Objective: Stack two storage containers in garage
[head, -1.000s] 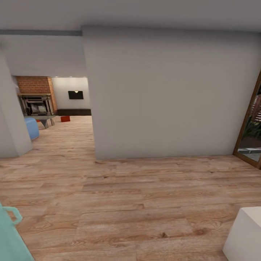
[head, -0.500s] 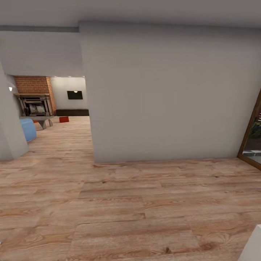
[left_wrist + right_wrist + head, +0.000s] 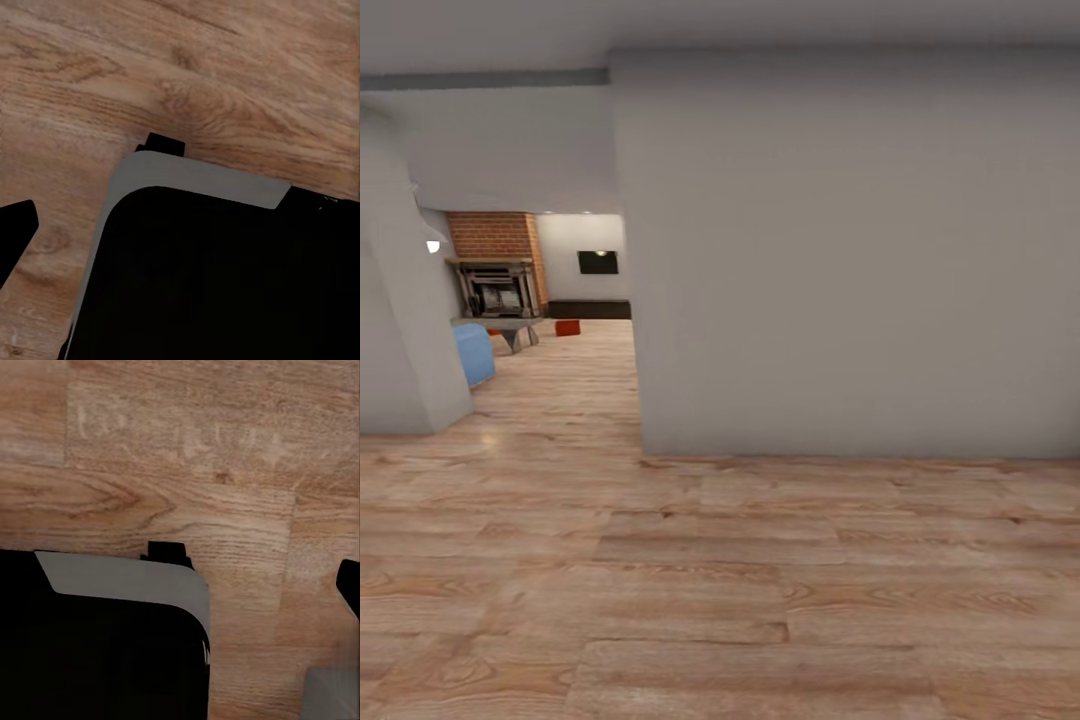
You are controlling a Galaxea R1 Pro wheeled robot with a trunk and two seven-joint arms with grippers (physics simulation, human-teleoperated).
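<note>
1. Far down the hall, one red-orange storage container sits on the wood-plank floor of the living room, just beside a grey table; its contents are too far off to tell.
2. A blue sofa edges the doorway.
3. A grey wall blocks the right.
4. How far either gripper's fingers are open cannot be told.

Grey wall ahead (red container beyond).

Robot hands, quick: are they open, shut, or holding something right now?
Left gripper: cannot be told; its wrist view shows wood floor and dark robot body.
Right gripper: cannot be told, same reason.
</note>
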